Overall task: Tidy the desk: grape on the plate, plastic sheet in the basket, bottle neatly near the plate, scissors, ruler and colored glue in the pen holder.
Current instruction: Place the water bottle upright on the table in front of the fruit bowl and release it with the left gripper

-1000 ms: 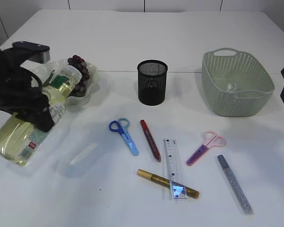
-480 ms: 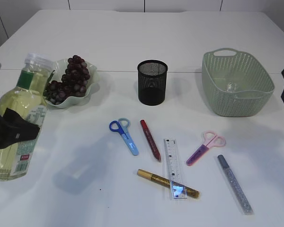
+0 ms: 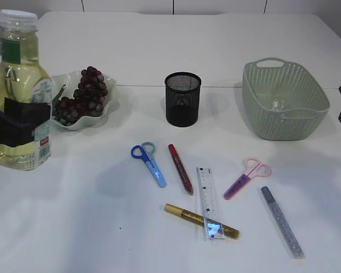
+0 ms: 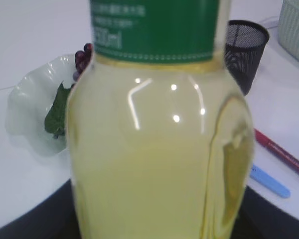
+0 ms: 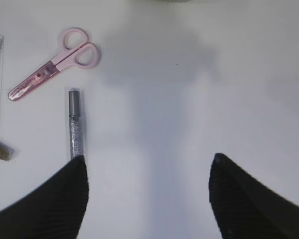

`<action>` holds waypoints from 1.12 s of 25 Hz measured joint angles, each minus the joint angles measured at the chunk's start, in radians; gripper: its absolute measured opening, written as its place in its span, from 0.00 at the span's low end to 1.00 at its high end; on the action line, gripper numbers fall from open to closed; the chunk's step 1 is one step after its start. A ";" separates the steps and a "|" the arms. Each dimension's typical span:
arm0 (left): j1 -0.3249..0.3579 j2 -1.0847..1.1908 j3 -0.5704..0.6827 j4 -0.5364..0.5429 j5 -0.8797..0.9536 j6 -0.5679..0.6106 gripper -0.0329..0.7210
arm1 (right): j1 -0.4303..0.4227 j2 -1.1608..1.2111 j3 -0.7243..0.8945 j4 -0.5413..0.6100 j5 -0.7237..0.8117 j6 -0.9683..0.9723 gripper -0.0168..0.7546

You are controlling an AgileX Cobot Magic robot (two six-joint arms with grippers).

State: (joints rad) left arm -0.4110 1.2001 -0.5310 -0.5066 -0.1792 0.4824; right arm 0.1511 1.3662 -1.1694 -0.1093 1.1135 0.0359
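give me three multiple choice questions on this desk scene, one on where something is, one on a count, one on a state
1. Where does the bunch of dark grapes lie?
A. in the pale green wavy plate
B. in the green woven basket
C. in the black mesh pen holder

2. How many pairs of scissors lie on the white desk?
A. one
B. two
C. three

3. How is the clear bottle of yellow liquid standing?
A. lying flat
B. upside down
C. upright, gripped by the left gripper

Answers: 1 A, the grapes fill the plate beside the bottle. 2 B, the blue scissors and the pink scissors. 3 C, its cap is up and the gripper clamps its body.
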 joint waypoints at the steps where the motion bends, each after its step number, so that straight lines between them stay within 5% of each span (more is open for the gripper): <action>1: -0.014 0.005 0.002 0.030 -0.023 -0.035 0.62 | 0.000 0.000 0.000 0.000 0.000 0.000 0.78; 10: -0.049 0.100 0.002 0.348 -0.255 -0.442 0.62 | 0.000 0.000 0.000 -0.026 -0.003 0.000 0.78; 28: -0.039 0.470 0.002 0.381 -0.807 -0.482 0.62 | 0.000 0.000 0.000 -0.029 -0.003 0.000 0.78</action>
State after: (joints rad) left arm -0.4503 1.6703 -0.5293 -0.1253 -0.9865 0.0000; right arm 0.1511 1.3662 -1.1694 -0.1381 1.1100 0.0356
